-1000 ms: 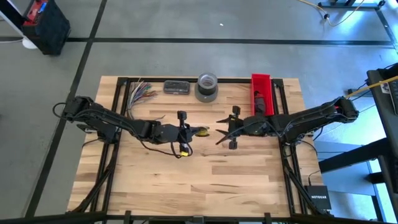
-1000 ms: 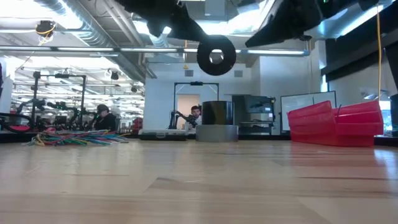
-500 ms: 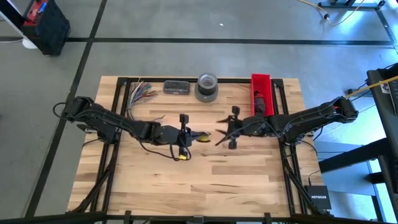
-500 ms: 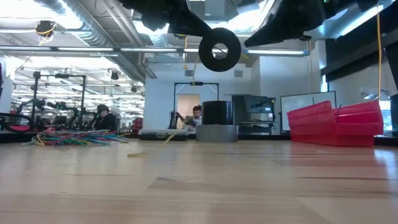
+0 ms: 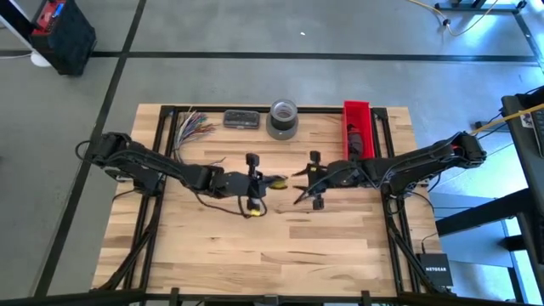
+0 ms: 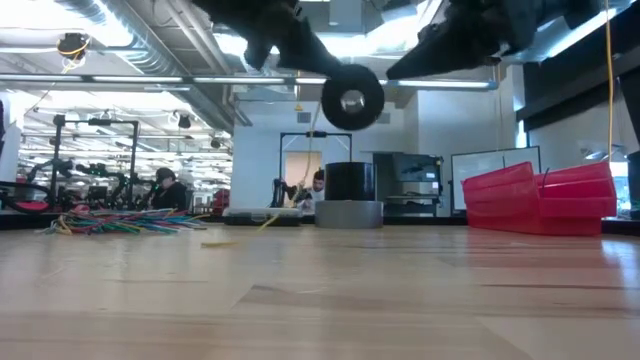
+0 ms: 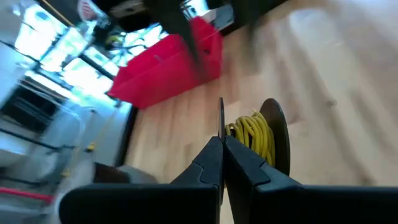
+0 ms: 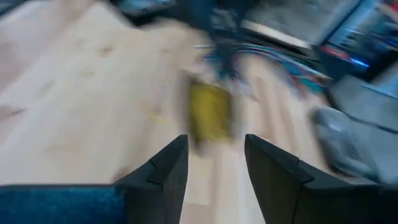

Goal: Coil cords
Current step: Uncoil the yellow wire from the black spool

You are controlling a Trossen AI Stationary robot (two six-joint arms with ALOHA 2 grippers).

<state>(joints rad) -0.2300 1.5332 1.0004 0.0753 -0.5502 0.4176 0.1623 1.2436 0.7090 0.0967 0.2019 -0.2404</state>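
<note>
Arms level, left end effector [image 7: 222, 146] pinching cords [image 7: 256, 138]

the left pincer [image 5: 270, 180] and right pincer [image 5: 299, 180] face each other over the middle of the table [image 5: 280, 255], tips near, with only a narrow gap between them. the spool of cord [image 6: 352, 97] sits in that gap, off the wood, blocking any pass straight through. below both pincers the boards lie bare toward the near edge, so there is wide room there. behind the right pincer stands the red bin [image 5: 358, 127]. behind the gap sit the tape roll [image 5: 283, 118] and a dark flat box [image 5: 241, 119]. behind the left pincer lies the fan of coloured wires [image 5: 192, 126].
</note>
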